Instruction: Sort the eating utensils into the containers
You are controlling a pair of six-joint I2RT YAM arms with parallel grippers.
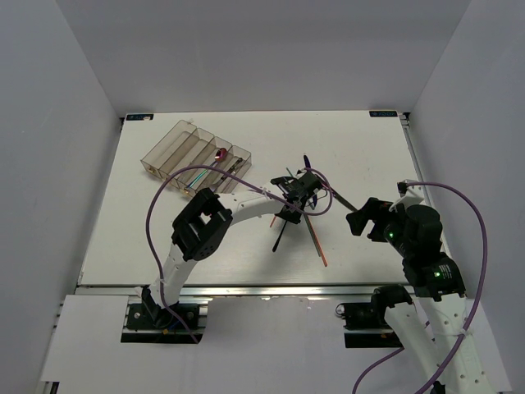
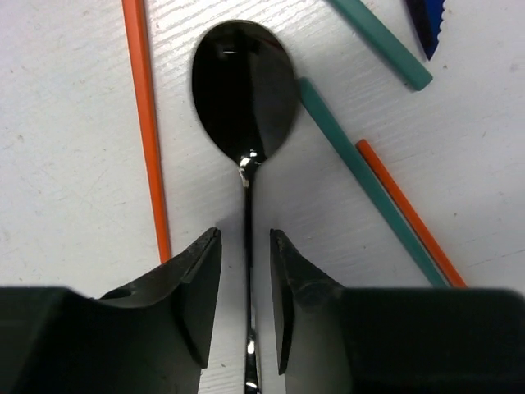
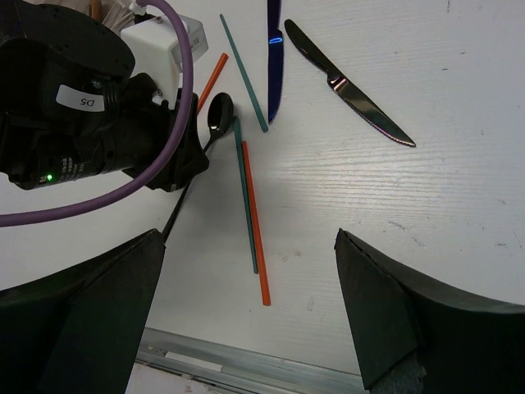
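The handle of the dark spoon (image 2: 244,90) is straddled, untouched, by the half-open left fingers (image 2: 201,283); chopsticks (image 2: 148,123) are laid close either side. The right fingers (image 3: 394,312) are spread wide, empty.

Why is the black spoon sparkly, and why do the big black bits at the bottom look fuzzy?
Left wrist view: light glints off the glossy dark spoon, and the left end effector sits too near the lens to be sharp. Right wrist view: the dark knife glints likewise.

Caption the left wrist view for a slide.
Left gripper astride the dark spoon handle, orange chopstick and green chopstick alongside.
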